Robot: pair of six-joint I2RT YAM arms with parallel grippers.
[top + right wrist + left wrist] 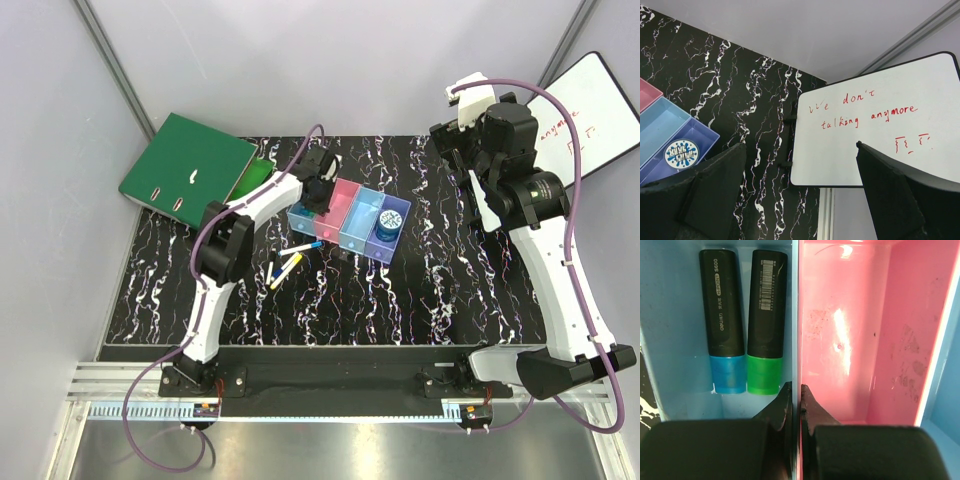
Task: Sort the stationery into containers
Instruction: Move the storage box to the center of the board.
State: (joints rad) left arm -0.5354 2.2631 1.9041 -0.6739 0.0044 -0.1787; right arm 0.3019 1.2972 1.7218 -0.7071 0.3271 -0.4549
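The containers [352,213] are a joined row of light blue, pink, light blue and purple bins in mid-table. My left gripper [795,388] is shut on the wall between the end light blue bin [675,345] and the pink bin [850,330], one finger in each. A blue-capped highlighter [723,320] and a green-capped highlighter [766,320] lie side by side in that blue bin. The pink bin holds nothing. The round blue tin [681,153] sits in the purple bin [391,222]. My right gripper [800,145] hangs open and holds nothing, raised at the back right.
Four loose pens [285,262] lie on the table in front of the containers' left end. A large green ring binder [190,165] lies at the back left. A whiteboard [875,120] with red writing leans at the back right corner.
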